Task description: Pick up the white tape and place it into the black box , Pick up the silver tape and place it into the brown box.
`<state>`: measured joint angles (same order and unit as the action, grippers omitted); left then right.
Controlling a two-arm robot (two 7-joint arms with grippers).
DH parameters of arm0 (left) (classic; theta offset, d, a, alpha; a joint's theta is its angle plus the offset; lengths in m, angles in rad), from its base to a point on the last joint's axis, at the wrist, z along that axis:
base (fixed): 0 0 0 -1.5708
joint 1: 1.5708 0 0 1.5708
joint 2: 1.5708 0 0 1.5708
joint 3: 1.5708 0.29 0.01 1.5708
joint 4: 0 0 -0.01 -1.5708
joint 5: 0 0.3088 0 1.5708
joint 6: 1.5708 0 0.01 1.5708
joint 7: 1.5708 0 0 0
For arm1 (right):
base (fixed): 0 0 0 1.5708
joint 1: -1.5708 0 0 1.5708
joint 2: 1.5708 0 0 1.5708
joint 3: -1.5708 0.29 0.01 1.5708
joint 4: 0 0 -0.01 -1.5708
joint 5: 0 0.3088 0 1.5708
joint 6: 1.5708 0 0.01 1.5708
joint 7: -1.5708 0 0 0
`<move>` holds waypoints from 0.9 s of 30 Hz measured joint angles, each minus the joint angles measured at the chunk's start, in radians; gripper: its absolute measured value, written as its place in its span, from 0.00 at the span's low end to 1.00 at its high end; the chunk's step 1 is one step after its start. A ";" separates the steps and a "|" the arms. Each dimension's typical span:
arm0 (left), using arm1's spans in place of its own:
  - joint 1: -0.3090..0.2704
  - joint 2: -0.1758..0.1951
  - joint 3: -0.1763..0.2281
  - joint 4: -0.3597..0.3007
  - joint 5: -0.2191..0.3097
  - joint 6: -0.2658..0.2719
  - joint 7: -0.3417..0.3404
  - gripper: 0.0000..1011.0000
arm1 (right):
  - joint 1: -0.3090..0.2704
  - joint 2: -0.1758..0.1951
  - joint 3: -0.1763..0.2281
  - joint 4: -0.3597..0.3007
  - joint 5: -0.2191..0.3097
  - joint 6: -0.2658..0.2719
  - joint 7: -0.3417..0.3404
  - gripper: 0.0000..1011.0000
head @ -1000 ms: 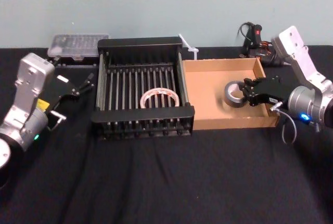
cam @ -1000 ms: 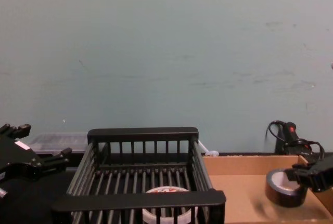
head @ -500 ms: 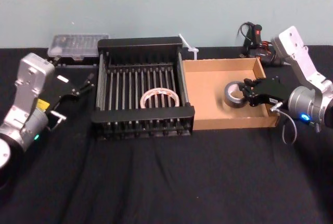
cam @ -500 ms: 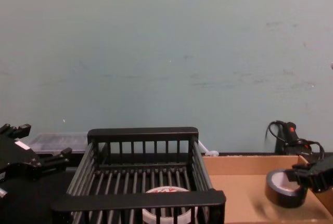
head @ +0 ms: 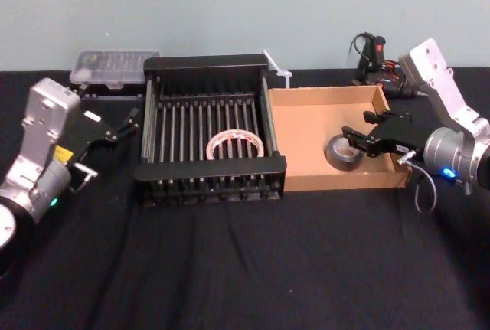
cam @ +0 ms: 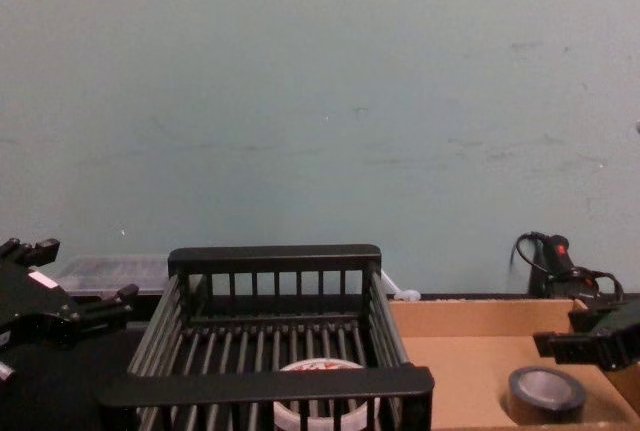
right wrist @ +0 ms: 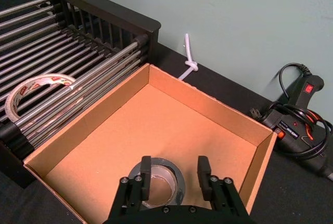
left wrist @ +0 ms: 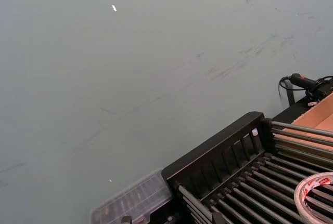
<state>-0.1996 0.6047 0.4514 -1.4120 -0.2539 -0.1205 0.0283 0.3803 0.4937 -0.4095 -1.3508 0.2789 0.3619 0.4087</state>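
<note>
Head camera: high, looking down over the desk (head: 230, 269). Chest camera: low, level, facing the wall. Right wrist camera: close behind the right gripper (right wrist: 174, 174), looking down. Left wrist camera: angled up at wall. All share the black box (head: 207, 127).

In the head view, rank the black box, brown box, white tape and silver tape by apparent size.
1. black box: largest.
2. brown box: somewhat smaller.
3. white tape: looks slightly wider than the silver roll.
4. silver tape: smallest, though the right claw above it partly covers it, so the two tapes are close.
</note>
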 joint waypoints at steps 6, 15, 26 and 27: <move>0.000 0.000 0.000 0.000 0.000 0.000 0.000 0.99 | 0.000 0.000 0.000 0.000 0.000 -0.001 0.000 0.68; 0.000 0.000 0.000 0.000 0.000 0.000 0.000 0.99 | 0.000 0.000 0.000 0.000 0.001 -0.001 0.000 0.96; 0.000 0.000 0.000 0.000 0.000 0.000 0.000 0.99 | -0.007 -0.003 0.006 -0.010 -0.013 -0.002 -0.013 0.99; 0.000 0.000 0.000 0.000 0.000 0.000 0.000 0.99 | -0.011 -0.003 0.009 -0.014 -0.018 -0.004 -0.019 0.99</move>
<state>-0.1995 0.6047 0.4514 -1.4120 -0.2539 -0.1205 0.0283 0.3697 0.4905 -0.4008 -1.3653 0.2612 0.3582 0.3900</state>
